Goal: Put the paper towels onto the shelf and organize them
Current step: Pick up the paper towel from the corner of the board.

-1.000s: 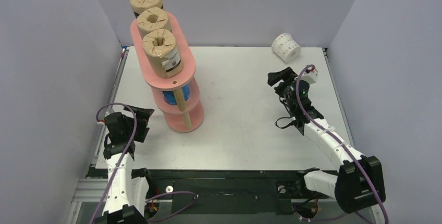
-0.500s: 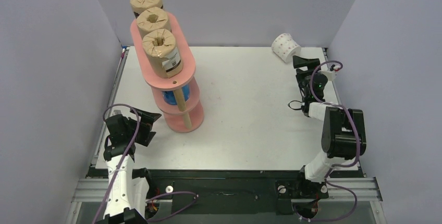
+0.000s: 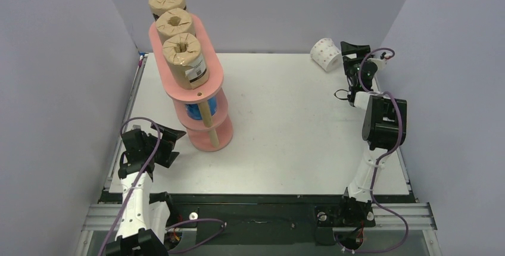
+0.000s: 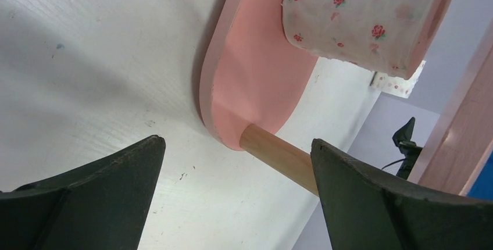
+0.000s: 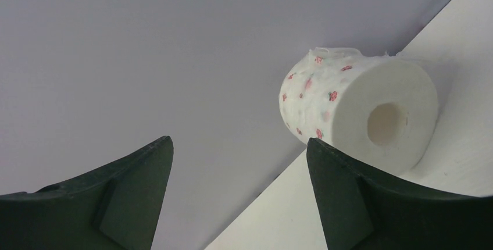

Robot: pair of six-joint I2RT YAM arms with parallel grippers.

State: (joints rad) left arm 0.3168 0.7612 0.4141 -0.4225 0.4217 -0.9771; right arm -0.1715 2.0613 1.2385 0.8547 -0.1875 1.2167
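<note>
Dotted roll (image 3: pixel 326 54) lies at the back wall (image 3: pixel 256 6) beside the empty, wide-open right gripper (image 3: pixel 349 49); left gripper (image 3: pixel 168 145) likewise.

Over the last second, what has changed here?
The right gripper swung to the far right corner and now stands open beside the lying white roll. Nothing was grasped. The left gripper barely shifted; the shelf and brown rolls stayed.

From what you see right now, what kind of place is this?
Probably a robot test cell, not a home: plain grey walls box in a white table, and a left arm and a right arm are bolted at its near edge.
</note>
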